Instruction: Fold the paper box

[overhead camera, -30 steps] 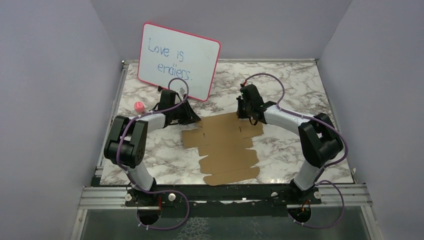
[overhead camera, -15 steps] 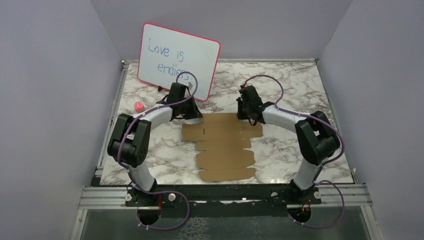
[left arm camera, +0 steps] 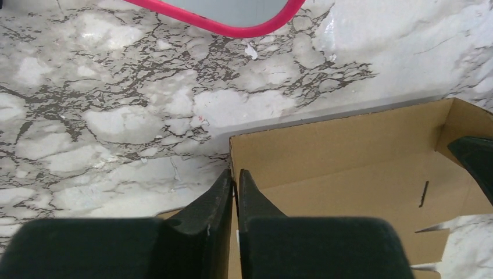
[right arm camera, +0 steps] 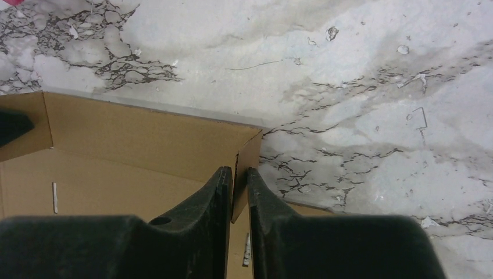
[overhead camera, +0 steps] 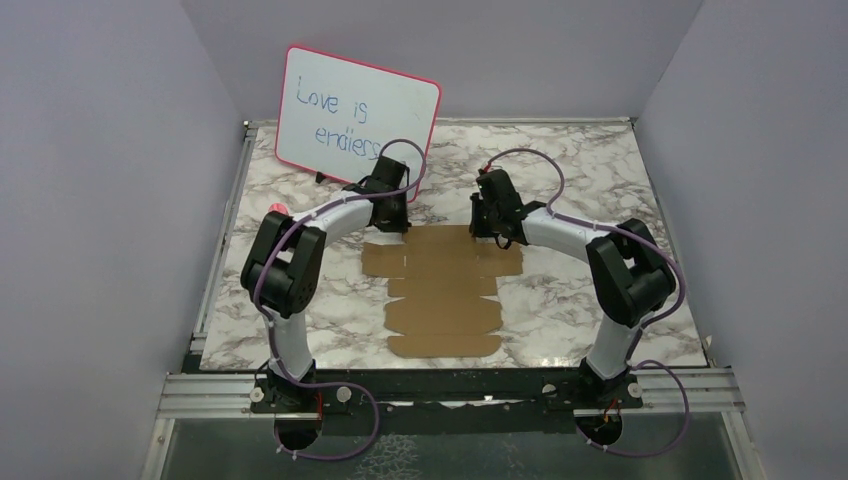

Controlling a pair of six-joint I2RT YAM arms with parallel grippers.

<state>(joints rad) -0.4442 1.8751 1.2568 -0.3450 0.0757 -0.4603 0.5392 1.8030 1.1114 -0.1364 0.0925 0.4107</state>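
The paper box [overhead camera: 440, 290] is a flat brown die-cut sheet lying mid-table, its far panel raised as a low wall [left arm camera: 349, 151]. My left gripper [overhead camera: 392, 222] is at the sheet's far left corner. In the left wrist view it [left arm camera: 235, 172] is shut on the thin upright edge of the cardboard. My right gripper [overhead camera: 490, 232] is at the far right corner. Its jaws [right arm camera: 239, 170] are slightly open, with the raised side flap [right arm camera: 249, 157] standing loosely between them.
A pink-framed whiteboard [overhead camera: 355, 120] leans at the back left, just behind the left gripper. A small pink object [overhead camera: 278, 208] shows beside the left arm's elbow. Grey walls enclose the marble table [overhead camera: 590, 180] on three sides.
The left arm swung right to the box's far left corner and shut on its edge. The sheet straightened and shifted slightly left. The right jaws loosened around the flap.
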